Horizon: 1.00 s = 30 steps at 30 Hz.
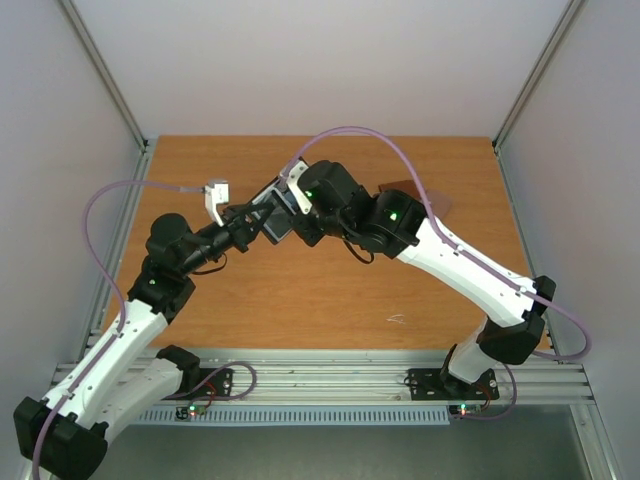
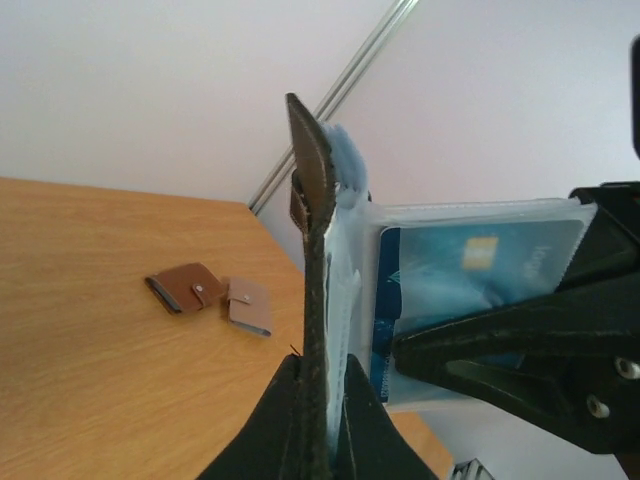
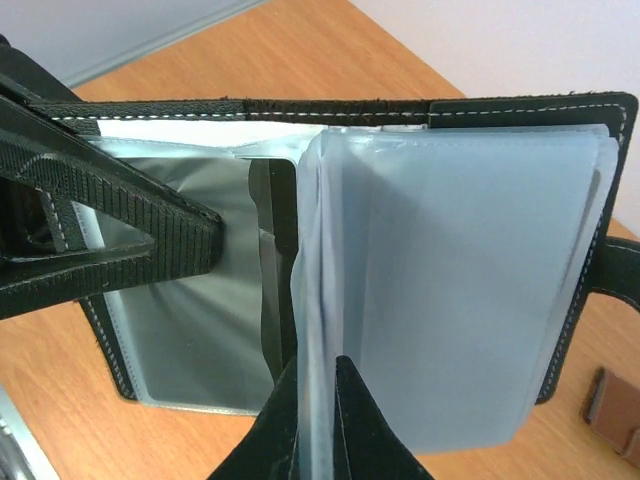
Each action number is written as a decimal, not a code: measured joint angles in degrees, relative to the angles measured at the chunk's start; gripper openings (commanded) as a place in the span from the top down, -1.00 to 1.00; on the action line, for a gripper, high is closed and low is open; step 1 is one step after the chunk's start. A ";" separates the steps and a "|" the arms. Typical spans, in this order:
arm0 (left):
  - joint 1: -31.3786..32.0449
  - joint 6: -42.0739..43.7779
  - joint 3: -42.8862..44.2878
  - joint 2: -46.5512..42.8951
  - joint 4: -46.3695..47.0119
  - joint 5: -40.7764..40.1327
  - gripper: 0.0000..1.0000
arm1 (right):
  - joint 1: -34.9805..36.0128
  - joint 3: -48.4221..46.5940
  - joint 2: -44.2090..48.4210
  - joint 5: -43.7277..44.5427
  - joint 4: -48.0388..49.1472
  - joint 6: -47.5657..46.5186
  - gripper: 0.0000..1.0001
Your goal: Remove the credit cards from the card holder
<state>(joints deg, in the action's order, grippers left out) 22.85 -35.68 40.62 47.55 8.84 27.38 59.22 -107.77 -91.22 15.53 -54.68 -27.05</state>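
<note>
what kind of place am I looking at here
Probably a robot lab test cell: a wooden table walled by plain white panels on metal posts, with two arms bolted to a rail.

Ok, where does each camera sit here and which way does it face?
Top: above and behind, looking down at the table; both arms show, meeting at the card holder.
Left wrist: sights along the card holder's edge; left gripper clamps it at bottom, right gripper shows at right.
Right wrist: faces the open sleeves; own fingers at bottom.
Shared: both wrist views show the card holder and both grippers.
</note>
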 measured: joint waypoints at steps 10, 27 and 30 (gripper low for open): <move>-0.09 1.77 -0.39 0.00 -2.60 -0.92 1.00 | -16.11 10.01 7.91 -20.83 2.99 3.04 0.01; 0.35 20.02 1.09 1.95 -21.55 -12.33 0.99 | -17.86 17.57 7.28 -53.11 11.30 6.95 0.27; 0.37 15.10 1.05 0.90 -11.45 -0.22 0.99 | -17.81 19.06 7.28 -60.83 15.89 8.04 0.29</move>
<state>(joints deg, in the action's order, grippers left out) 23.22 -20.58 41.67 48.45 -2.61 27.16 41.41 -88.71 -83.94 -45.30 -38.79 -19.00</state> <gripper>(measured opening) 0.042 0.367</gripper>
